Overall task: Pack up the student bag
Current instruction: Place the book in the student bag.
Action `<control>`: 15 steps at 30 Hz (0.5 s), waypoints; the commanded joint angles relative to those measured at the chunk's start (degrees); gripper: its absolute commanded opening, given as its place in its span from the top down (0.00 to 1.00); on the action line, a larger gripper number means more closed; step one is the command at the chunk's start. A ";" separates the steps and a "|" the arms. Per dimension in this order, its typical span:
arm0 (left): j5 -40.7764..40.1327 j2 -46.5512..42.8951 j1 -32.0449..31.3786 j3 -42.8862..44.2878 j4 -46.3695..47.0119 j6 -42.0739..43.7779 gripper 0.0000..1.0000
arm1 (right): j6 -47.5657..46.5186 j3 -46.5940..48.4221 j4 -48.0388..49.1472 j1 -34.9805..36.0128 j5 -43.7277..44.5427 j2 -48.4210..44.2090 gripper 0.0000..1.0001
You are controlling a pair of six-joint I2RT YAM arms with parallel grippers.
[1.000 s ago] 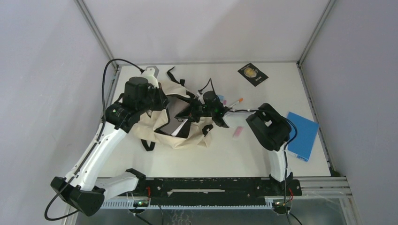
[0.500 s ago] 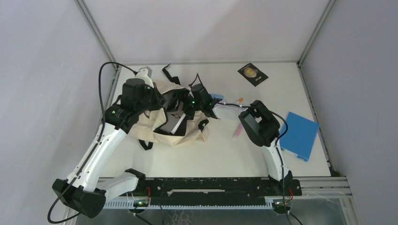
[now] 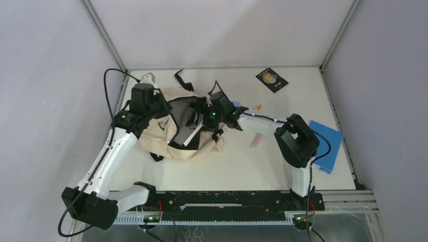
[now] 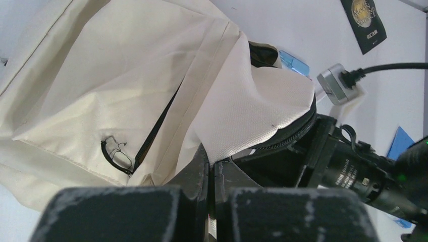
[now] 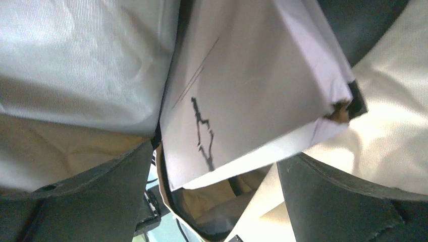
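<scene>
The cream student bag (image 3: 166, 138) lies left of centre, its black-zippered mouth facing right. My left gripper (image 3: 164, 108) is shut on the edge of the bag's upper flap (image 4: 252, 101) and holds it up; in the left wrist view the fabric is pinched between the closed fingers of that gripper (image 4: 211, 164). My right gripper (image 3: 201, 115) is at the bag's mouth, open. In the right wrist view a white book (image 5: 242, 85) lies tilted inside the bag ahead of the right gripper (image 5: 217, 174), with the fingers (image 5: 126, 171) spread wide and not clamping it.
A black booklet with a gold emblem (image 3: 271, 79) lies at the back. A blue notebook (image 3: 323, 143) sits at the right edge. A pink eraser (image 3: 257, 140), an orange-tipped pen (image 3: 255, 108) and a small blue item (image 3: 236, 105) lie right of the bag.
My right gripper has opened and let go of the white book at the bag's mouth. My left gripper, still shut on the flap, drew it slightly left.
</scene>
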 commanded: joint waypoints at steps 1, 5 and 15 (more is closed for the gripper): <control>-0.64 -0.54 0.87 -1.38 3.09 -0.87 1.00 | -1.55 -2.95 1.73 0.65 2.38 -5.04 0.00; 0.07 -0.55 0.98 -2.30 3.62 -0.98 1.00 | -2.25 -3.34 3.64 0.57 0.06 -4.52 0.00; 6.62 -0.61 1.02 -4.04 5.85 -0.52 1.00 | -0.63 -1.13 6.67 1.03 -1.64 0.10 0.72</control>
